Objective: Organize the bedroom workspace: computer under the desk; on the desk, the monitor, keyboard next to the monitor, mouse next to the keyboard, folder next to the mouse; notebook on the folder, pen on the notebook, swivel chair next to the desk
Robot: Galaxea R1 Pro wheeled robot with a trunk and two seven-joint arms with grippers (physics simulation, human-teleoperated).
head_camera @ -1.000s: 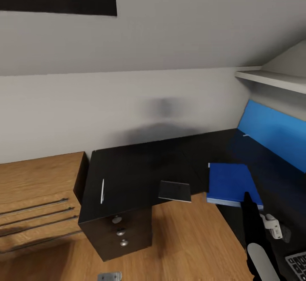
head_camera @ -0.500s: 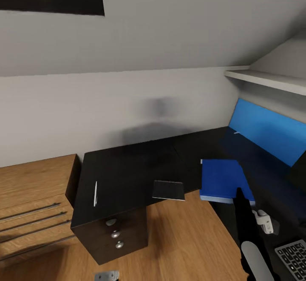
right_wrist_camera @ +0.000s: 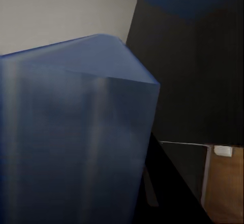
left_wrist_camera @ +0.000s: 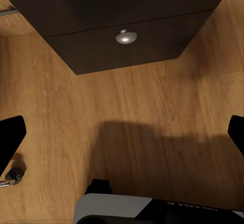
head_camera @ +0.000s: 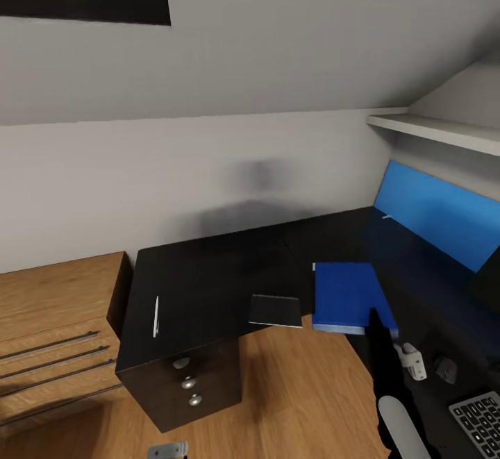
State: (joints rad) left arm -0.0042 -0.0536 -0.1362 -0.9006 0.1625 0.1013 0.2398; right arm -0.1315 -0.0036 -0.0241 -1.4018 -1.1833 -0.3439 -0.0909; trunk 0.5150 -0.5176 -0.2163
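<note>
Since half a second ago I have carried the blue folder (head_camera: 345,297) leftward above the black worktop (head_camera: 201,285), nearer the small dark notebook (head_camera: 276,310). My right hand (head_camera: 380,327) grips the folder's near edge; my left hand (left_wrist_camera: 122,148) hangs open over the floor. I should keep the folder flat, low and square, stopping short of the notebook.

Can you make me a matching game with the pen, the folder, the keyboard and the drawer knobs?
Things:
1. pen
2. folder
3. keyboard
4. knobs

Descriptions:
A. bright blue, held over the desk by the right gripper
B. silver and round
C. thin and white, lying near the desk's left end
D. dark keys, at the picture's lower right corner

Pairs: 1-C, 2-A, 3-D, 4-B
</note>
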